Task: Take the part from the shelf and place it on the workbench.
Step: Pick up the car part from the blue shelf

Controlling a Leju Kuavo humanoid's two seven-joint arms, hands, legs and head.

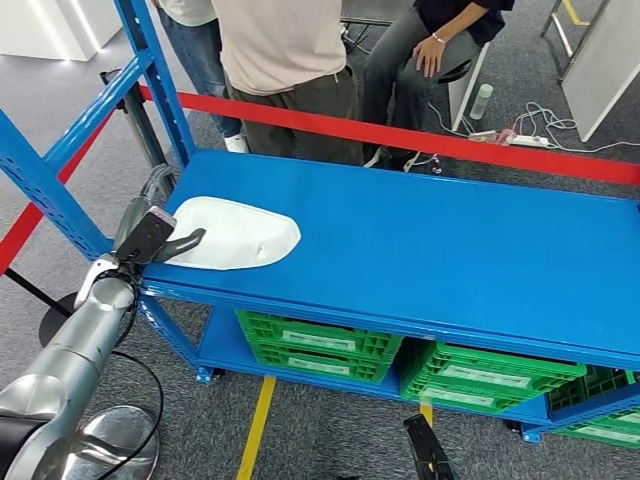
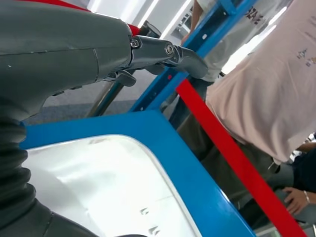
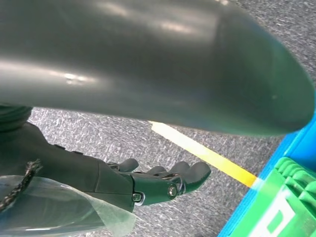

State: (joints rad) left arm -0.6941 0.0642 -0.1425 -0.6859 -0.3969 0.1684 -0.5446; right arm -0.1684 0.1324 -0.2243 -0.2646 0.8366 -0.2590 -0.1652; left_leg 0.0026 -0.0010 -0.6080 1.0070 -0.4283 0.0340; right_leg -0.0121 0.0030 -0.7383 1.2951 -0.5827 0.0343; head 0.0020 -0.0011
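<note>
A flat white teardrop-shaped plastic part (image 1: 230, 233) lies on the top deck of a blue steel shelf (image 1: 453, 250), at the deck's left end, its broad end toward the left corner and its narrow end pointing right. The robot's left hand (image 1: 155, 240) sits at that left end, on a silver arm that comes in from below left. In the head view its dark fingers (image 1: 185, 241) reach over the near-left edge of the white part. In the left wrist view the thick grey thumb (image 2: 63, 47) and a dark finger (image 2: 178, 54) stand above the part (image 2: 108, 192) with blue deck showing between them, stretched out and apart, clasping nothing. Whether any fingertip touches the part cannot be told.

The right hand (image 3: 149, 182) hangs low over grey carpet, its dark fingers nearly straight and loosely apart, holding nothing. Beside it in that view run a yellow floor line (image 3: 201, 153) and the corner of a green plastic crate (image 3: 287, 202).

On the lower deck of the shelf stand green ribbed plastic crates (image 1: 317, 345), side by side. A red bar (image 1: 423, 140) crosses behind the shelf's top deck. Beyond it stands a person in a beige shirt (image 1: 283, 45), and further right another person sits in dark clothes (image 1: 423, 50).
</note>
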